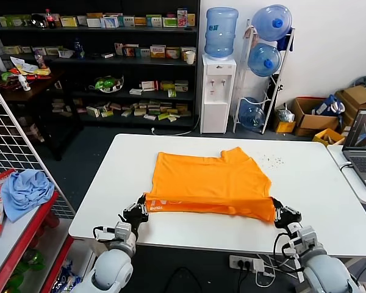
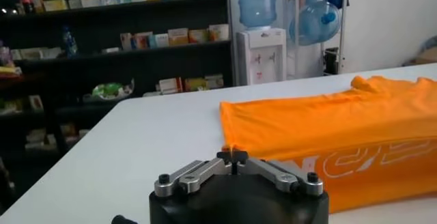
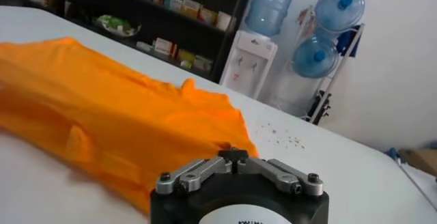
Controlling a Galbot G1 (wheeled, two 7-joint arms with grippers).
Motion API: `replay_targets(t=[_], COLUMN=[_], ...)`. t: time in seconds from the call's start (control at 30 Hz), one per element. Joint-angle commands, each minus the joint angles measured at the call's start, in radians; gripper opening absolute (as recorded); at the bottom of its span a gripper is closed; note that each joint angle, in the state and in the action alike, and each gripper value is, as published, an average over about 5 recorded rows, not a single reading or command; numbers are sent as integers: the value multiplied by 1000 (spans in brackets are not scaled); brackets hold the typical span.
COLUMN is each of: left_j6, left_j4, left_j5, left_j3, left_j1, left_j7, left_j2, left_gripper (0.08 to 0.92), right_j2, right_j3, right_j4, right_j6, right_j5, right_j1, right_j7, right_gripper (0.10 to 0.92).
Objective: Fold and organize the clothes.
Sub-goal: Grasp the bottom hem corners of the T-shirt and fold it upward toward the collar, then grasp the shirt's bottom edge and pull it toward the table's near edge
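Pinching orange T-shirt [image 1: 210, 183] corners: left hand [image 1: 141, 207], right hand [image 1: 280, 213].

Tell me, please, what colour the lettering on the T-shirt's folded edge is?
White, on the bright orange T-shirt; the left wrist view shows the lettering best.

Orange T-shirt [image 1: 210, 183] fills table [image 1: 311, 189] centre; left gripper [image 1: 144, 204] and right gripper [image 1: 276, 210] pinched shut on its near corners. Bare tabletop open left, right and behind shirt. Laptop [image 1: 364, 149] blocks frame's right edge. Wire rack [image 1: 12, 146] with blue cloth [image 1: 25, 190] crowds lower left. Water dispenser [image 1: 217, 91] and shelves [image 1: 97, 61] stand well beyond far edge.
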Motion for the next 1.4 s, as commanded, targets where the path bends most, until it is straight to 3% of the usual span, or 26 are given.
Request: replay_targets(t=[0.03,0.17,0.3,0.6,0.97,1.13,1.23,1.4], left_j6=[-1,17,31,87,139,144,143,139], left_j4=[91,90,71,-37,-20,11,29,40], left_j5=[-2,-8,-16,-123,-230,-254,-258,-256], left_j3=[38,47,39,10,4,5,7,12], left_j1=[-107,-102,-72,28,20,-4,-18,-27], left_j7=[8,25,27,8,-3,-3,0,5], left_j2=[-5,-8,-6,36,41,33,29,26], left_gripper=[94,99,156,415,735,808,767,625], right_j2=[-1,9,7,-48,-74,-59,-50,-42], right_j3=[-65,-74,-72,13,78,61,47,32], right_j4=[-81,-100,-94,28,75,50,34,14], right_j6=[-2,-24,-62,-204,-293,-297,-300,-311], right_j5=[4,13,26,152,167,159,154,154], right_j1=[123,131,118,-16,-98,-78,-66,-59], right_j7=[0,-6,-22,-66,-85,-86,-81,-66], right_gripper=[124,145,242,501,800,778,696,557])
